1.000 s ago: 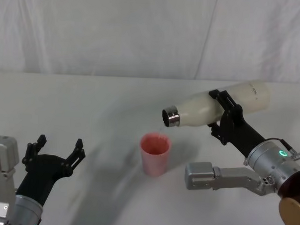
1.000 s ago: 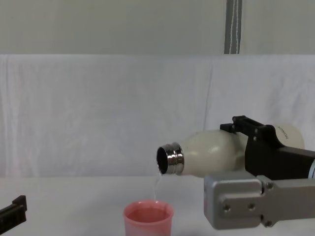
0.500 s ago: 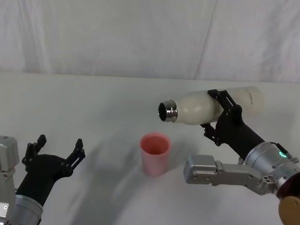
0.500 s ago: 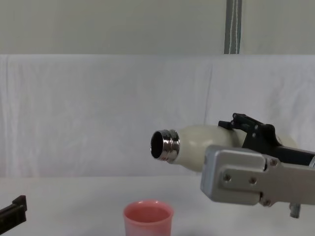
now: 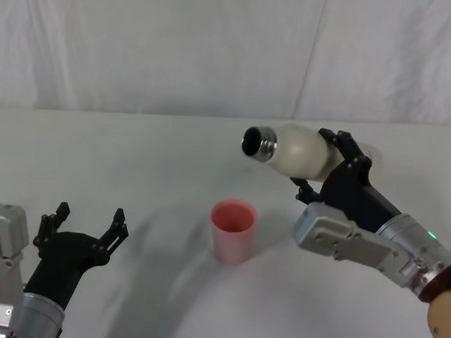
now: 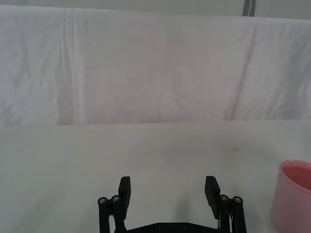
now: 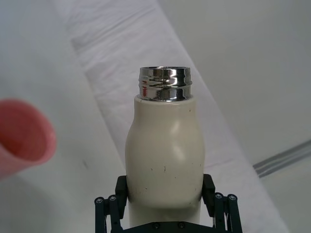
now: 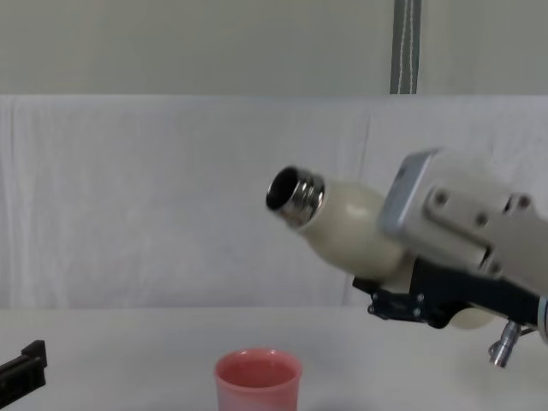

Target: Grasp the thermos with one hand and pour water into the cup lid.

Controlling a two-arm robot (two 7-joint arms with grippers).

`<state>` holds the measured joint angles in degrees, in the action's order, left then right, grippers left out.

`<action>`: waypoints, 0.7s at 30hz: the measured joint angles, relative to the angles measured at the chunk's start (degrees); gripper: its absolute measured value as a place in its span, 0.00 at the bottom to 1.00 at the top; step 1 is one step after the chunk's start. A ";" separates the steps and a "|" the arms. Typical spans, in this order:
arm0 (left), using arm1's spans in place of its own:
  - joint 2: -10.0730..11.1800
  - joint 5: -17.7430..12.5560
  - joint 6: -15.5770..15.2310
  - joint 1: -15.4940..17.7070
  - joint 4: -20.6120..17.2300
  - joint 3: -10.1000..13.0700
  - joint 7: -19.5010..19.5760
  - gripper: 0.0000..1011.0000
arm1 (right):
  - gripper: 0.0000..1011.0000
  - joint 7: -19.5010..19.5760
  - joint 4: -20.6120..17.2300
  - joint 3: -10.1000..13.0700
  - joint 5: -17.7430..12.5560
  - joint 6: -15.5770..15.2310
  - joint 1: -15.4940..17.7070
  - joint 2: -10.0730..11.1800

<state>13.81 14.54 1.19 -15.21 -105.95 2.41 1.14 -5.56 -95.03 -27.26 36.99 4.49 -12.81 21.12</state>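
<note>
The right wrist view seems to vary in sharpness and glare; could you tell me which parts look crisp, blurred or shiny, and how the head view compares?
Right wrist view: the thermos is crisp, bright reflections banding its steel neck; the cup lid is soft and out of focus. Head view: soft grey shadows streak the table.

The place looked like a robot test bench in a lab. The table top was smooth and white, a creased white sheet [image 8: 171, 197] hung as a backdrop behind it, and a bare pale wall [image 8: 171, 43] with a grey pole [image 8: 406, 47] rose above.
</note>
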 joint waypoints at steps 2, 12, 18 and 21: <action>0.00 0.00 0.00 0.00 0.00 0.00 0.00 0.99 | 0.94 -0.24 -0.04 1.07 -2.61 0.61 0.54 -0.81; 0.00 0.00 0.00 0.00 0.00 0.00 0.00 0.99 | 0.94 -1.96 0.01 7.34 -16.96 2.71 3.21 -5.62; 0.00 0.00 0.00 0.00 0.00 0.00 0.00 0.99 | 0.94 -3.35 -0.29 10.52 -24.22 2.21 4.64 -8.01; 0.00 0.00 0.00 0.00 0.00 0.00 0.00 0.99 | 0.94 -3.77 -0.44 11.80 -27.12 2.11 5.27 -8.98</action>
<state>13.81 14.54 1.19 -15.21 -105.95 2.41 1.14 -9.33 -95.48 -15.47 9.87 6.59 -7.54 12.15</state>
